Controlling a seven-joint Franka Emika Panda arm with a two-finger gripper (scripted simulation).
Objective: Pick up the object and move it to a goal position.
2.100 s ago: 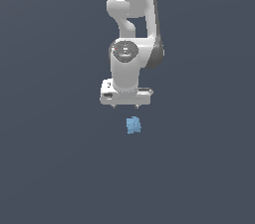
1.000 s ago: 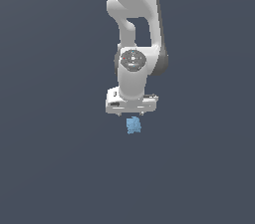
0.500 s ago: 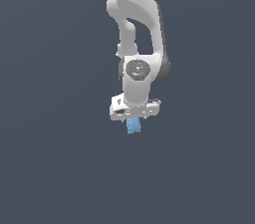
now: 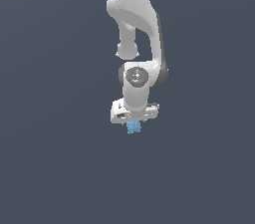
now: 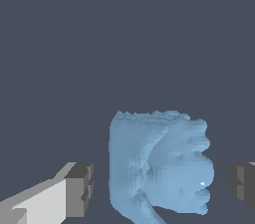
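Hanging straight down from the white arm point(image 4: 137, 24), the claw point(image 4: 134, 124) stands wide around the light-blue lump point(image 4: 133, 128), its dark fingertips point(image 5: 80, 189) apart from the lump on either side in the wrist view; the lump sits directly beneath the claw on the plain dark-grey floor point(image 4: 50, 168).

On my screens I see a pale, sky-blue object point(image 5: 159, 166) with mottled lighter and darker blue patches, a white gripper point(image 4: 134, 118) with dark grey fingertip pads point(image 5: 79, 190), and a plain slate-grey ground point(image 4: 50, 168) behind everything.
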